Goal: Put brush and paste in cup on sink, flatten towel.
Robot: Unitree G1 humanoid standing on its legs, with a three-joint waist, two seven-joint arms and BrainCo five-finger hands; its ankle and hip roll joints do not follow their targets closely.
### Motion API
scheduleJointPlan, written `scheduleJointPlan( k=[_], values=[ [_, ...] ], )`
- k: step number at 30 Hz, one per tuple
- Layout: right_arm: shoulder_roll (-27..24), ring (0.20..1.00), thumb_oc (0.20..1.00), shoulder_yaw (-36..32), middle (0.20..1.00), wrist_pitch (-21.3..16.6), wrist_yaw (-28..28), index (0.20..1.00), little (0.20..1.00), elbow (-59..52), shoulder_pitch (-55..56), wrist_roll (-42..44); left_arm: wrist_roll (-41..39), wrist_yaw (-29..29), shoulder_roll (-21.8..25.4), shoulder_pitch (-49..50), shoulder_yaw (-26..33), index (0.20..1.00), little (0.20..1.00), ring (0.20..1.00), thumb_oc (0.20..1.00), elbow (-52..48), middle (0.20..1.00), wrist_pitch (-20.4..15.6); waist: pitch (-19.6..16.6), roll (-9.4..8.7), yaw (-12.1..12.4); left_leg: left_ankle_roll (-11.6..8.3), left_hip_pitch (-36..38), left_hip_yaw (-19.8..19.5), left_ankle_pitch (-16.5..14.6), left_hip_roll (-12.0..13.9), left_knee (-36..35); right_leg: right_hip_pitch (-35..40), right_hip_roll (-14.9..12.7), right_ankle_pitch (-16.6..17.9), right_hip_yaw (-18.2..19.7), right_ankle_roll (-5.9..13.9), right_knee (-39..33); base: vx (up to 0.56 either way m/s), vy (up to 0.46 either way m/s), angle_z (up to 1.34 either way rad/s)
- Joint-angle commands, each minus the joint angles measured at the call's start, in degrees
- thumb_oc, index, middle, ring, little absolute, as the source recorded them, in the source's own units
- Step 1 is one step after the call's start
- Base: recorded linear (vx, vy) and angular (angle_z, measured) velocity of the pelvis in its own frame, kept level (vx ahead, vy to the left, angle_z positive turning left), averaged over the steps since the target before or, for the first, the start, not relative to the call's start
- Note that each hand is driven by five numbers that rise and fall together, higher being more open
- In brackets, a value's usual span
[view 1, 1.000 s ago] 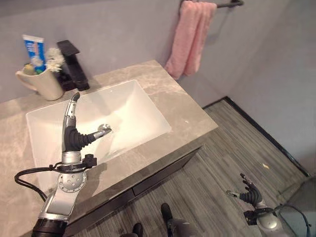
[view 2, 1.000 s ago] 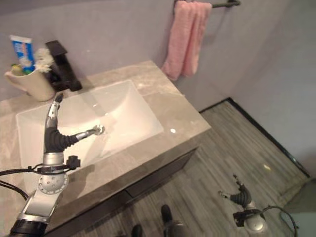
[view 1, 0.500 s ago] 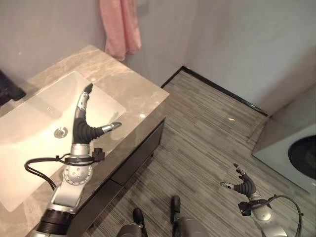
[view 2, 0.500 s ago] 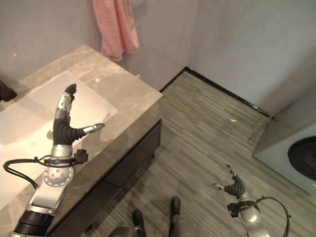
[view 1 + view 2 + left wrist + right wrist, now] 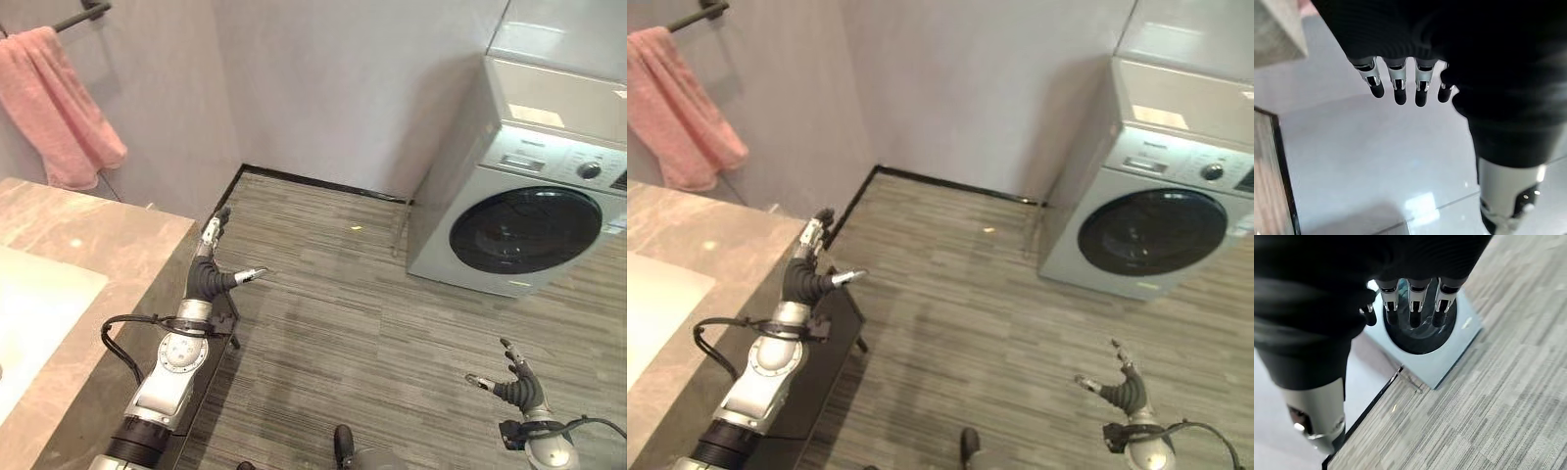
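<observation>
A pink towel (image 5: pixel 57 110) hangs bunched from a dark bar (image 5: pixel 83 14) on the wall at the upper left. Below it the marble counter (image 5: pixel 88 240) and a corner of the white sink (image 5: pixel 34 308) show at the left edge. My left hand (image 5: pixel 211 269) is raised off the counter's right end, fingers straight, thumb out, holding nothing. My right hand (image 5: pixel 517 387) hangs low over the floor at the lower right, fingers spread and empty. Straight fingers (image 5: pixel 1399 88) show in the left wrist view and fingers (image 5: pixel 1413 308) in the right wrist view.
A silver washing machine (image 5: pixel 529 211) with a round dark door stands against the wall at the right. Grey striped floor (image 5: pixel 362 313) spreads between it and the dark cabinet front (image 5: pixel 201 392) under the counter. A black skirting (image 5: pixel 323 186) runs along the wall.
The camera has swung far to the right: the cup, tap and most of the sink have left the picture, and the washing machine has come in. Both hands stay empty.
</observation>
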Motion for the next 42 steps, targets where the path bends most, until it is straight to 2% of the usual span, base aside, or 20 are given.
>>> scheduleJointPlan(
  k=[1,3,4,5,8,12,21,22,23,24,27,30,38,42],
  values=[
    [-0.2,1.000,1.000,-0.2,1.000,-3.3,0.6,1.000,1.000,0.4,-4.3,6.0,-1.7,-0.7,0.2,-0.3,-1.9,1.000,1.000,1.000,1.000,3.6,1.000,-0.6,-0.8,-2.22,2.1,0.21,-9.1,-14.3,1.5,-6.3,3.6,3.5,0.5,-1.6,2.1,3.19,-2.0,-0.04,-0.113,-0.43],
    [-0.1,1.000,1.000,2.2,1.000,-3.2,1.6,1.000,1.000,4.8,-7.5,7.9,-1.9,-2.4,0.0,1.5,-2.9,1.000,1.000,1.000,1.000,9.0,1.000,1.1,-0.4,-2.20,3.9,0.76,-10.8,-24.8,0.2,-10.6,5.5,3.3,2.0,-1.5,5.6,2.83,-1.3,0.00,-0.110,-0.79],
    [-0.1,1.000,1.000,2.3,1.000,-3.3,1.6,1.000,1.000,5.0,-7.7,8.0,-1.9,-2.5,-0.1,1.4,-2.9,1.000,1.000,1.000,1.000,9.1,1.000,1.1,-0.3,-2.20,3.9,0.79,-10.7,-24.8,0.1,-10.6,5.6,3.3,2.0,-1.6,5.7,2.84,-1.2,0.06,-0.035,-0.99],
    [-0.2,1.000,1.000,3.4,1.000,-2.5,2.6,1.000,1.000,7.9,-8.8,7.9,-2.9,-5.1,0.1,3.2,-3.7,1.000,1.000,1.000,1.000,11.7,1.000,2.7,-0.8,-1.53,4.3,1.32,-10.0,-24.9,0.2,-10.8,5.1,3.6,2.6,-1.6,6.8,2.64,-1.1,0.05,0.014,-0.77],
    [0.1,1.000,1.000,4.2,1.000,-1.6,2.8,1.000,1.000,11.7,-9.6,7.4,-1.1,-7.0,-0.1,2.9,-5.9,1.000,1.000,1.000,1.000,15.9,1.000,3.5,-1.5,-0.78,4.2,1.36,-8.7,-23.5,0.9,-10.1,3.7,4.0,2.6,-2.4,6.2,2.28,-0.9,0.08,0.058,-0.64],
    [1.6,1.000,1.000,6.0,1.000,-1.0,3.5,1.000,1.000,14.1,-10.8,8.2,-0.7,-6.8,-1.8,2.8,-6.8,1.000,1.000,1.000,1.000,22.0,1.000,4.1,-2.1,-0.37,4.0,1.55,-6.7,-23.0,1.3,-9.5,1.2,4.5,2.6,-2.9,6.4,2.20,-0.8,0.05,0.048,0.05],
    [4.9,1.000,1.000,10.0,1.000,0.7,6.4,1.000,1.000,24.1,-13.0,8.8,1.7,-7.1,-5.3,4.2,-5.7,1.000,1.000,1.000,1.000,38.6,1.000,5.8,-2.2,-0.16,5.4,2.53,-3.4,-21.7,0.0,-9.8,-0.3,5.7,1.7,-4.0,6.4,2.81,0.4,0.05,0.056,-0.06],
    [5.9,1.000,1.000,9.8,1.000,0.5,7.0,1.000,1.000,23.5,-12.3,10.2,4.8,-4.7,-4.8,4.5,-5.3,1.000,1.000,1.000,1.000,37.5,1.000,5.2,-2.0,-0.32,5.9,2.62,-3.3,-21.8,-0.3,-9.8,0.1,5.5,1.6,-4.9,5.7,2.84,2.4,0.04,0.020,-0.02],
    [5.9,1.000,1.000,9.8,1.000,0.5,7.0,1.000,1.000,23.5,-12.3,10.2,4.9,-4.7,-4.8,4.6,-5.3,1.000,1.000,1.000,1.000,37.4,1.000,5.3,-2.0,-0.36,5.9,2.62,-3.4,-21.8,-0.3,-9.8,0.1,5.5,1.6,-5.0,5.7,2.84,2.6,0.00,0.000,0.00],
    [6.3,1.000,1.000,9.9,1.000,0.4,7.4,1.000,1.000,22.8,-11.8,10.7,4.3,-4.8,-5.0,5.1,-4.9,1.000,1.000,1.000,1.000,37.6,1.000,5.3,-1.8,-0.42,6.1,2.62,-3.8,-21.9,-0.7,-9.7,1.1,5.0,1.6,-6.0,5.1,2.76,4.6,-0.03,0.000,0.00],
    [5.4,1.000,1.000,10.0,1.000,0.3,8.4,1.000,1.000,19.7,-10.2,9.4,4.8,-5.9,-4.7,7.0,-4.6,1.000,1.000,1.000,1.000,37.0,1.000,5.4,1.1,-0.91,6.5,2.51,-8.0,-22.1,-4.5,-11.1,11.6,2.1,0.9,-9.3,2.9,2.10,12.1,-0.09,-0.017,0.11],
    [5.1,1.000,1.000,9.6,1.000,0.2,8.0,1.000,1.000,22.0,-10.1,8.7,5.9,-5.0,-6.0,6.9,-4.5,1.000,1.000,1.000,1.000,39.7,1.000,5.7,3.0,-0.91,6.8,2.62,-11.1,-22.6,-7.2,-11.7,19.1,0.3,0.5,-11.2,1.4,1.56,17.4,-0.03,-0.031,0.27],
    [4.2,1.000,1.000,8.8,1.000,0.7,8.7,1.000,1.000,24.8,-9.5,8.8,4.8,-6.0,-5.4,6.4,-4.6,1.000,1.000,1.000,1.000,39.0,1.000,5.7,3.3,-0.93,6.3,2.26,-12.1,-22.5,-5.6,-11.7,20.1,0.6,0.9,-11.1,1.7,0.97,16.0,0.02,-0.016,0.04],
    [3.8,1.000,1.000,9.2,1.000,0.3,9.3,1.000,1.000,21.8,-10.5,10.3,5.1,-5.7,-4.9,5.9,-4.5,1.000,1.000,1.000,1.000,40.6,1.000,5.6,3.5,-1.05,6.2,2.45,-11.8,-22.0,-5.5,-11.6,19.9,1.0,1.3,-10.6,2.8,0.99,14.7,0.02,0.023,-0.12]
  ],
)
